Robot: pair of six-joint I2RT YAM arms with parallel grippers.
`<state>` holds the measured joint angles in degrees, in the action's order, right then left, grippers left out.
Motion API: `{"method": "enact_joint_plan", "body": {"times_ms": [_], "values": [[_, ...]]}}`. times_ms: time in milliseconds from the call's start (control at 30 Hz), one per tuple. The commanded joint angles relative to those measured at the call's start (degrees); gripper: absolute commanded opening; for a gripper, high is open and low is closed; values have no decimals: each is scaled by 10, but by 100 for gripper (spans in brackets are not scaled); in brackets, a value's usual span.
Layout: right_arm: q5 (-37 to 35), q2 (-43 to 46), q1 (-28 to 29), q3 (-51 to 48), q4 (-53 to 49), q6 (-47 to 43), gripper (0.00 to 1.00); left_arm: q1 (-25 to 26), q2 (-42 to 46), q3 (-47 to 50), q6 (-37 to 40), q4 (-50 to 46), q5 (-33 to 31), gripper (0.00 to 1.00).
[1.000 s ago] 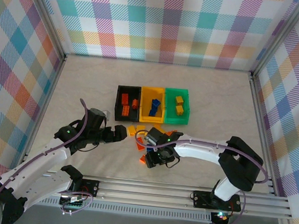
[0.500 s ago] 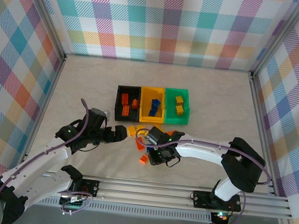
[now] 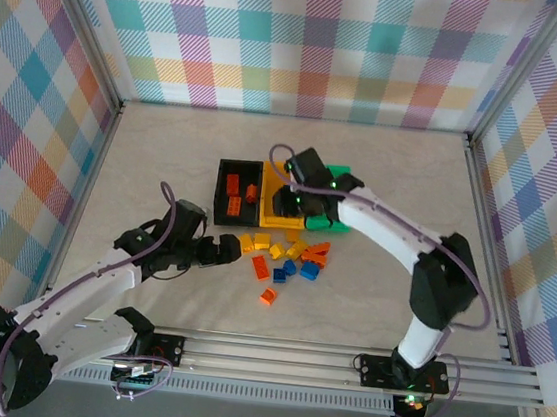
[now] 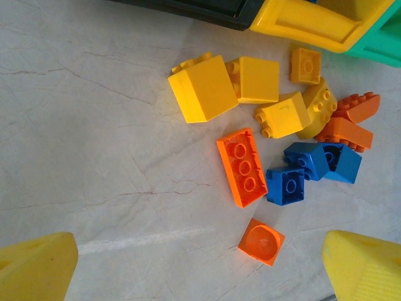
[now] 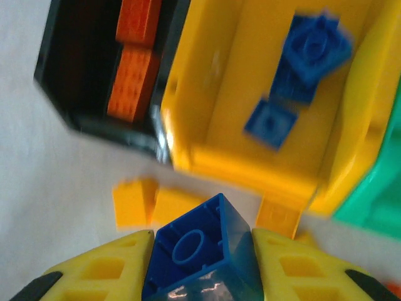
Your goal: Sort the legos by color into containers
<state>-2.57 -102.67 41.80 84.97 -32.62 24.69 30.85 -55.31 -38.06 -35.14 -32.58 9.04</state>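
Observation:
My right gripper is shut on a blue lego and holds it over the yellow container, which has blue legos inside. Seen from above, the right gripper hangs over the yellow container. The black container holds orange legos. The green container stands to the right, partly hidden by the arm. My left gripper is open over the table, left of a loose pile of yellow, orange and blue legos.
A small orange brick lies alone just in front of the pile. The pile spreads just in front of the containers. Plaid walls and metal rails bound the table.
The right gripper has shut on a blue lego at the pile and carried it back and up to the yellow container. The left arm has shifted a little.

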Motion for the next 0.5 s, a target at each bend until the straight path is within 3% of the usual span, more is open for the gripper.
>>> {"method": "enact_joint_plan", "body": {"times_ms": [0,100,200,300,467], "values": [[-6,-71,-18,67,-36,-21,29,16,-16,-3,4,18,7,99],[-13,-122,-24,129,-53,-22,32,34,-31,-3,1,25,1,99],[-10,-139,-26,158,-52,-19,46,55,-50,-5,-2,34,-4,99],[-9,-114,-27,148,-32,-19,63,77,-76,-11,-2,41,-13,97],[-23,-31,-27,67,-8,-15,73,139,-136,-35,5,48,-38,96]]}}
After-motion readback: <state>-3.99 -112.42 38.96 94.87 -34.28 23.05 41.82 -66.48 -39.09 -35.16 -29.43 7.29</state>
